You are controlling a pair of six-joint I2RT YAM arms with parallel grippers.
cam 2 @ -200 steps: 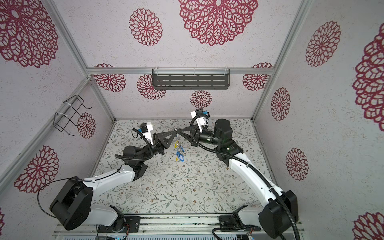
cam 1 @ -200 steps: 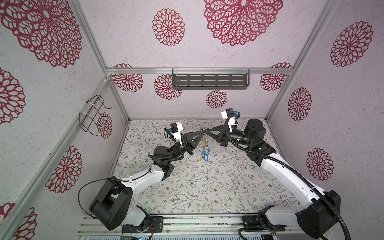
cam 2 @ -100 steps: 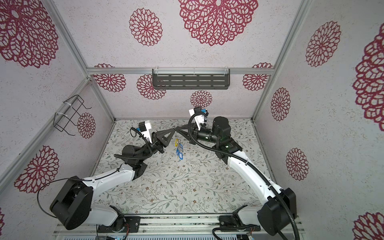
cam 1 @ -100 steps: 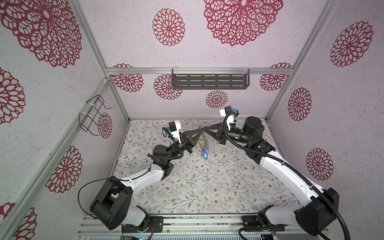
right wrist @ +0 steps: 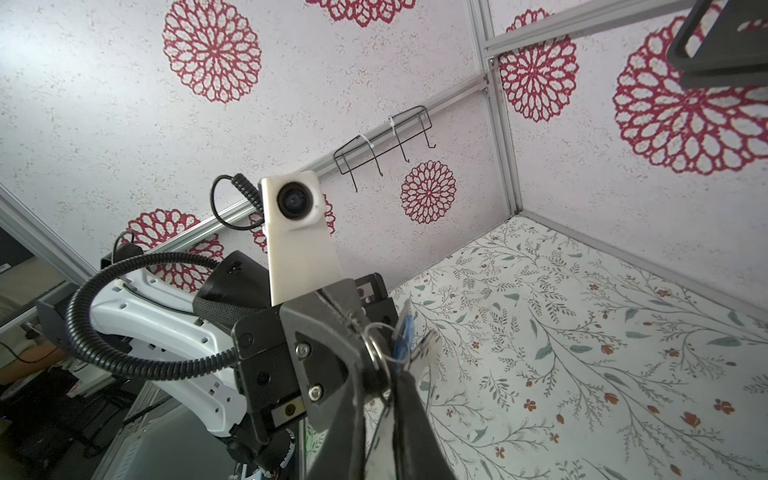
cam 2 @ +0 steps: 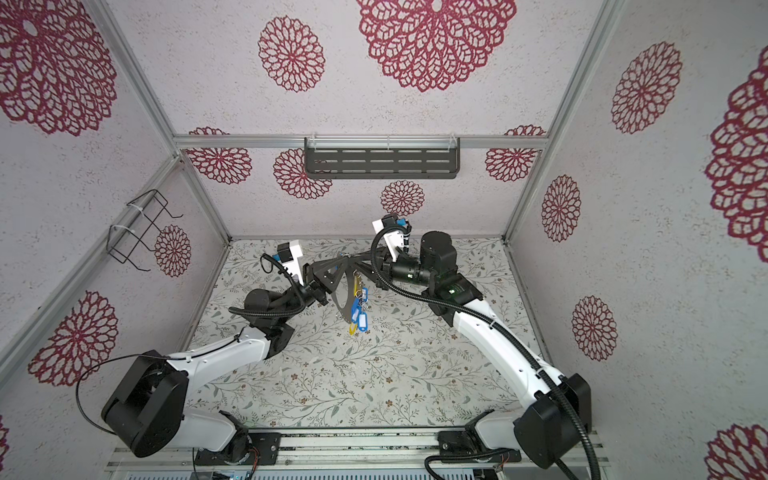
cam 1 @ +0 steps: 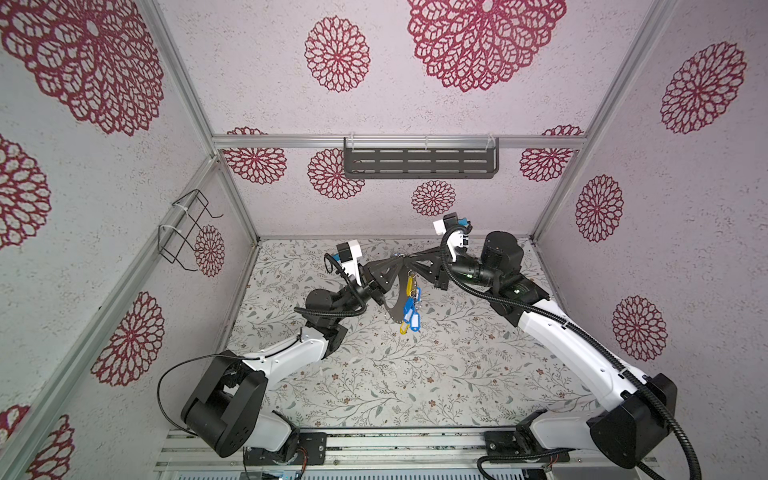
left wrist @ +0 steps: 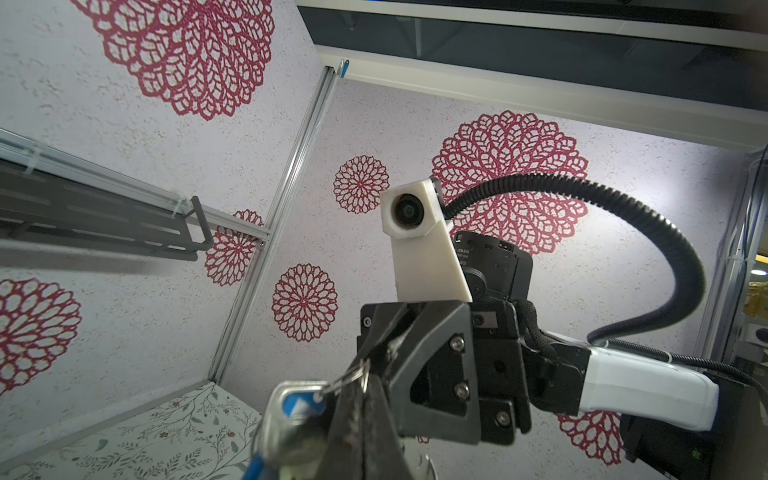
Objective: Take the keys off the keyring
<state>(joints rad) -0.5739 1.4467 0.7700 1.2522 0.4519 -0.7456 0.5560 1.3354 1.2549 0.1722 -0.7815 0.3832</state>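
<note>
Top views gave me flat dark grey keyring (cam 1: 390, 308) hanging from clamped left hand (cam 1: 395, 263), right wrist view added right hand (right wrist: 384, 370) pinching blue-tagged keys' (right wrist: 409, 332) loop

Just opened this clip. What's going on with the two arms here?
Both arms meet in mid-air above the flowered table. The left claw is shut on the big dark keyring, which hangs below it. The right claw appears pinched on the top of the keys, a bunch of blue and yellow tags dangling beside the ring. No key lies on the table, so none looks removed yet.
</note>
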